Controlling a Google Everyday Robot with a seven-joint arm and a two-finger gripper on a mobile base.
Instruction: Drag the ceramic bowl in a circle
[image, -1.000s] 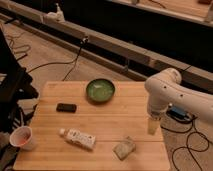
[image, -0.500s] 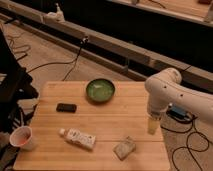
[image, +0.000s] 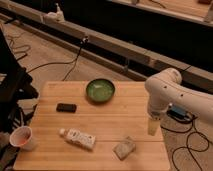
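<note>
The ceramic bowl (image: 100, 91), round, shallow and glossy green, sits on the wooden table (image: 107, 117) near its far edge, a little left of the middle. My gripper (image: 153, 127) hangs at the end of the white arm (image: 162, 92) over the table's right edge, well to the right of the bowl and nearer to me. It touches nothing that I can see.
A small black device (image: 66, 107) lies left of the bowl. A white bottle (image: 77, 138) lies on its side near the front. A crumpled wrapper (image: 124, 148) lies at front right. A white cup with reddish inside (image: 22, 137) stands at the front left corner. Cables run on the floor.
</note>
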